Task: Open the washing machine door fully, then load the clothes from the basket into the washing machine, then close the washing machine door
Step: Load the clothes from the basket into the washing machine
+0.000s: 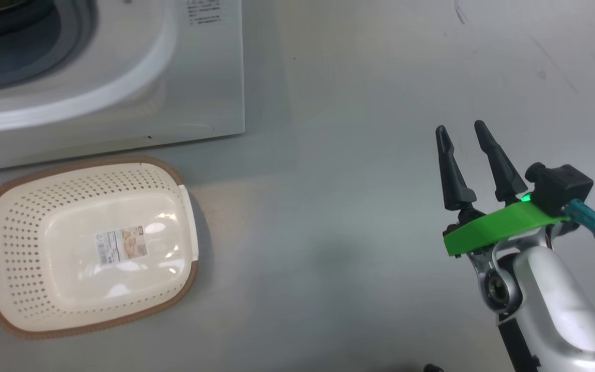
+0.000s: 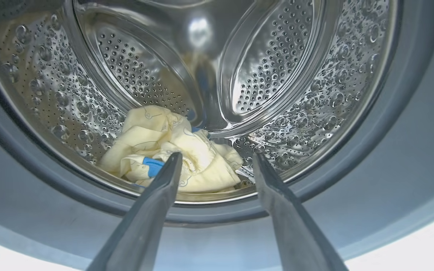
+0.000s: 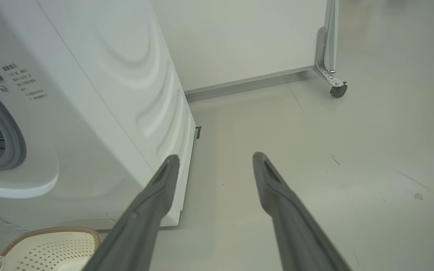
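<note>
Right gripper (image 1: 460, 127) at 4 o'clock of head view, on pale forearm with green mount (image 1: 499, 225): dark fingers spread wide, gripping nothing, over bare grey floor (image 1: 354, 181). Well apart from basket (image 1: 18, 217) and washing machine (image 1: 199, 77).

Left gripper (image 2: 217, 158) at mouth of the machine's port, fingers wide apart too, holding nothing, pointing into steel drum (image 2: 277, 56). One fingertip overlapping the clothes (image 2: 202, 169) in that view; contact cannot be told.

Basket at 8 o'clock of head view, on floor just in front of the machine, upright, label (image 1: 122, 247) on its bottom in plain sight, white side handle (image 1: 192, 227) at its 3 o'clock end.

Washing machine at 11 o'clock of head view, grey rubber seal (image 2: 409, 113) ringing the port.

Clothes further in: cream-yellow heap with blue cuff (image 2: 151, 165), lying on the drum's lower wall, just left of and below the centre of left wrist view.

Farthest, at 1 o'clock of right wrist view: white panel (image 3: 239, 37) on a caster (image 3: 338, 90), beyond the machine's side.
</note>
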